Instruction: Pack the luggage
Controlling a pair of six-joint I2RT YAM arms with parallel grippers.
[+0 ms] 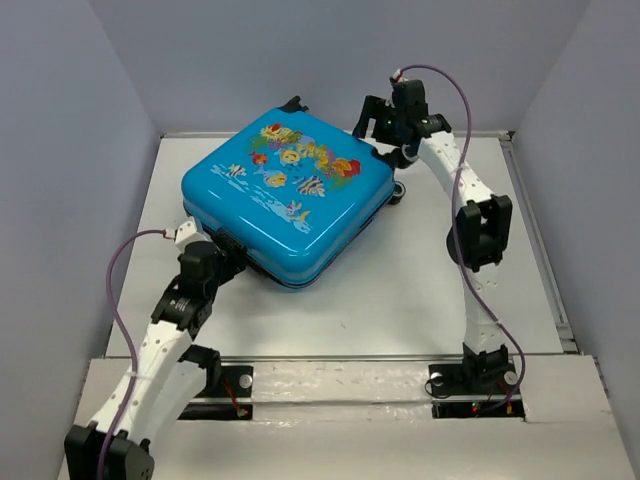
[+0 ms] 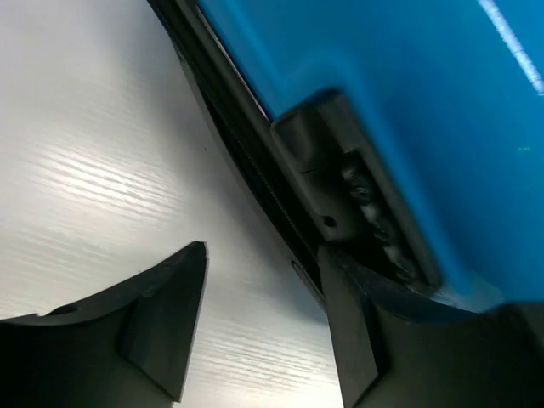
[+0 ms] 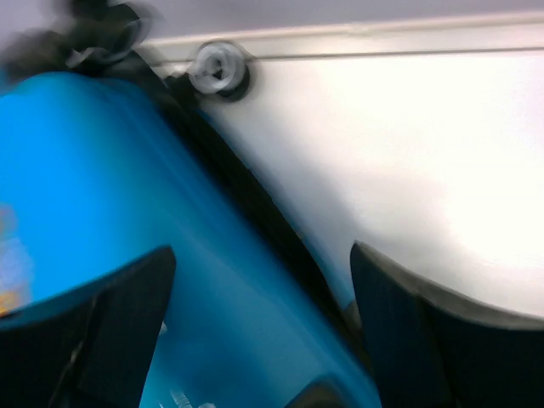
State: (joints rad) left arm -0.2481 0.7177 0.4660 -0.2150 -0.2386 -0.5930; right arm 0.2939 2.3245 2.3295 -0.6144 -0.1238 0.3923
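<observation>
Your left hand (image 2: 263, 255) and right hand (image 3: 262, 255) both gape, clamping nothing, at opposite edges of the closed luggage (image 1: 285, 195), flat on the tabletop (image 1: 420, 280) (fish side up). Expect a stiff, slick, lightish shell; take it by the seam rim

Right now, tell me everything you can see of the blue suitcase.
The luggage is a small bright blue glossy hard-shell suitcase, shut, lying flat on the white table and turned diagonally, its cartoon fish print facing up. A dark seam runs along its edge, and a black-and-white wheel shows at a far corner. The left gripper sits open at its near-left edge by a dark recessed fitting; the right gripper straddles its far-right edge, open.
</observation>
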